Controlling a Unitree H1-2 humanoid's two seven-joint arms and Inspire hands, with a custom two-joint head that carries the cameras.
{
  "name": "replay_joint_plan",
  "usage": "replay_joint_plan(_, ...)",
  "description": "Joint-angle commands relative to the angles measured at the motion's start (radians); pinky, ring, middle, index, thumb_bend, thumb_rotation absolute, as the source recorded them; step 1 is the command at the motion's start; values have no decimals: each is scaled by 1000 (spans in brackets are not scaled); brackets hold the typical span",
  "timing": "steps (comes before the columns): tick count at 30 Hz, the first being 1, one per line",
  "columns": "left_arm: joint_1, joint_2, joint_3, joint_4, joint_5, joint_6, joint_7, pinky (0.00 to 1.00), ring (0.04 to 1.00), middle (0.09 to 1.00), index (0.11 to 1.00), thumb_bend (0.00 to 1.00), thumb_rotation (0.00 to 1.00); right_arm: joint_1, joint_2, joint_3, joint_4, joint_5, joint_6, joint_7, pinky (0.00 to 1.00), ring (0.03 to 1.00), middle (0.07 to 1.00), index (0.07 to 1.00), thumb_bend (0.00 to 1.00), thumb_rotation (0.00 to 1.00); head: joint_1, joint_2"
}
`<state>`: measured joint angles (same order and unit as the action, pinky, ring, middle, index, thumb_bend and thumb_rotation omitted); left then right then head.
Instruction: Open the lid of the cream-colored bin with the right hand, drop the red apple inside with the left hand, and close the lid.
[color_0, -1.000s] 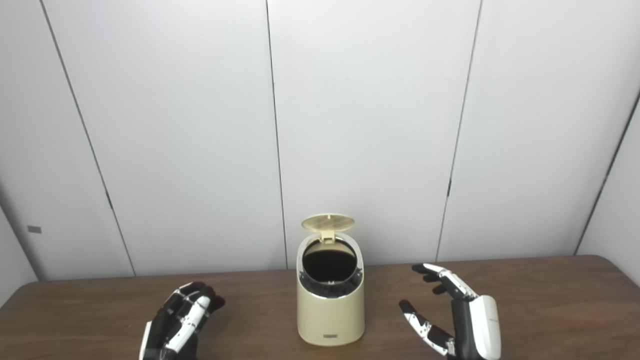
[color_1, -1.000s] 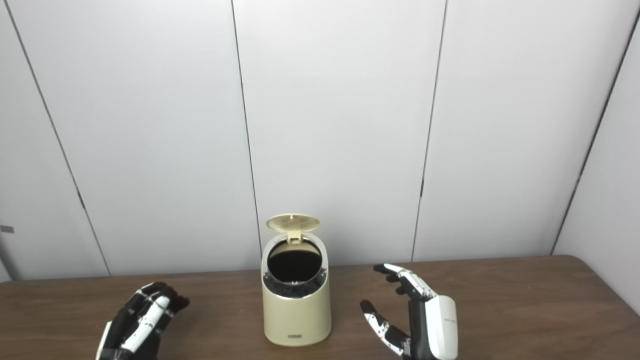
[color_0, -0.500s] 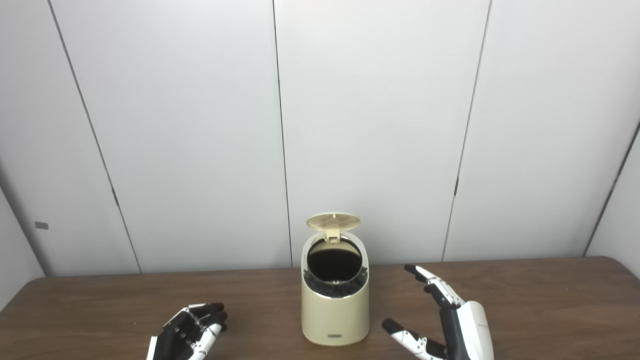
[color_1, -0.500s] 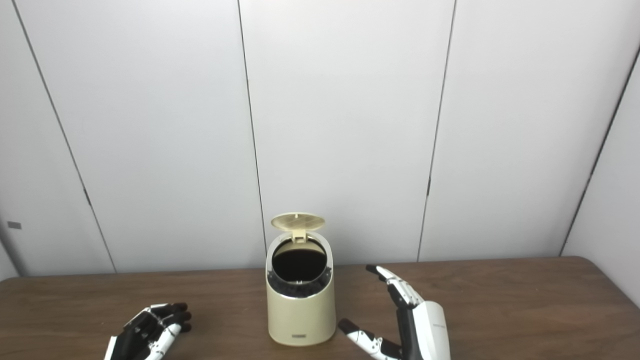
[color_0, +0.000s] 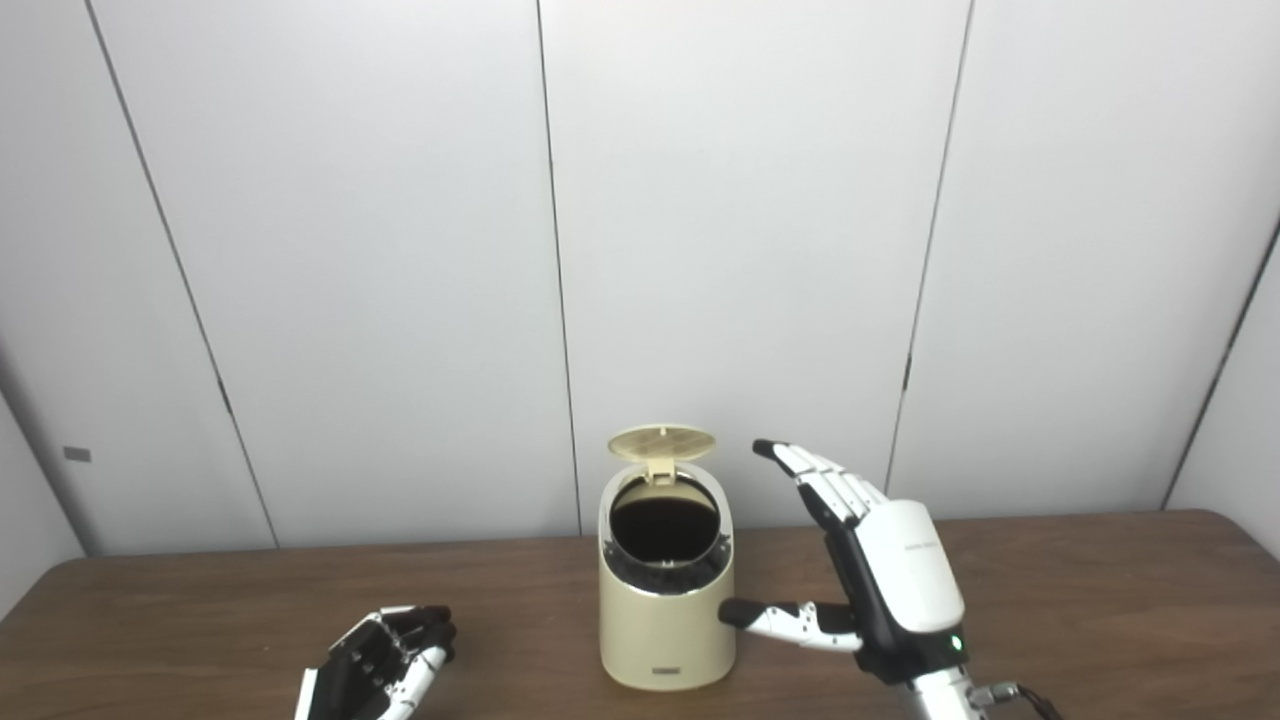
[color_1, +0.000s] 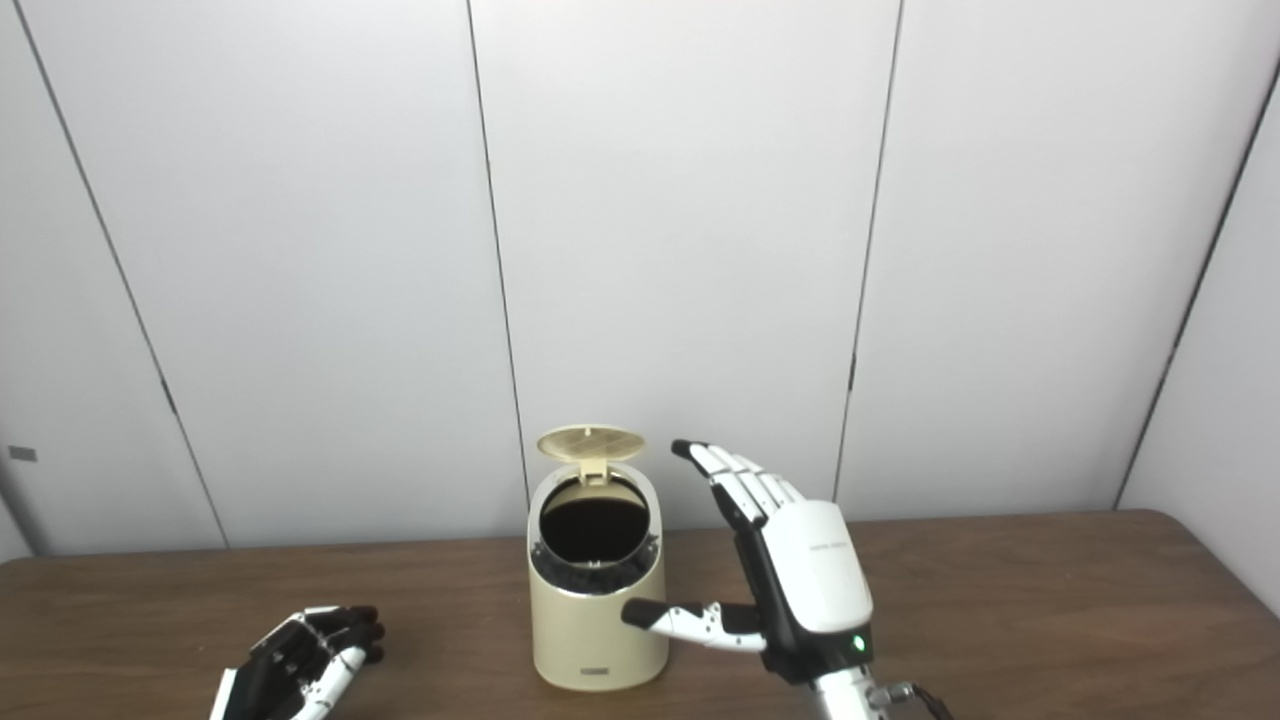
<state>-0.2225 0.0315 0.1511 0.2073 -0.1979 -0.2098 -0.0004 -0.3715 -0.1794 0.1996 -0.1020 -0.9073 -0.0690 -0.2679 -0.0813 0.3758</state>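
The cream-colored bin (color_0: 665, 610) stands on the brown table (color_0: 1100, 600), its round lid (color_0: 661, 444) tipped up and open over the dark opening. No red apple shows in either view. My right hand (color_0: 870, 560) is open, raised just right of the bin, fingers pointing up toward the lid and thumb near the bin's side; it also shows in the right eye view (color_1: 780, 560). My left hand (color_0: 385, 665) hovers over the table left of the bin, fingers curled and holding nothing that I can see.
White wall panels stand behind the table. The table's right end curves off at the far right (color_0: 1240, 540).
My right hand has risen to lid height beside the bin. My left hand has sunk lower toward the picture's bottom edge. The camera shifted slightly.
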Motion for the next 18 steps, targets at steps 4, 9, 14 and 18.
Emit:
replay_joint_plan(4,0,-4,-3,-2,4,-16,-2,567,614,619,494,486,81,-76,14,9,-67,-19,59,90,722,848,858,848,806,937,0,1)
replay_joint_plan(9,2,-7,-7,-4,16,-11,4,565,614,620,494,485,82,-124,22,31,-87,-53,102,166,761,867,866,858,828,933,5,1)
replay_joint_plan(14,4,-9,-8,-3,14,-12,4,560,614,621,495,486,83,-190,3,74,-92,-120,147,303,783,884,883,862,838,935,6,-1)
replay_joint_plan(18,8,-7,-12,-5,22,-13,5,556,615,622,495,487,84,-241,-8,97,-77,-164,165,375,747,856,837,830,866,917,8,-1)
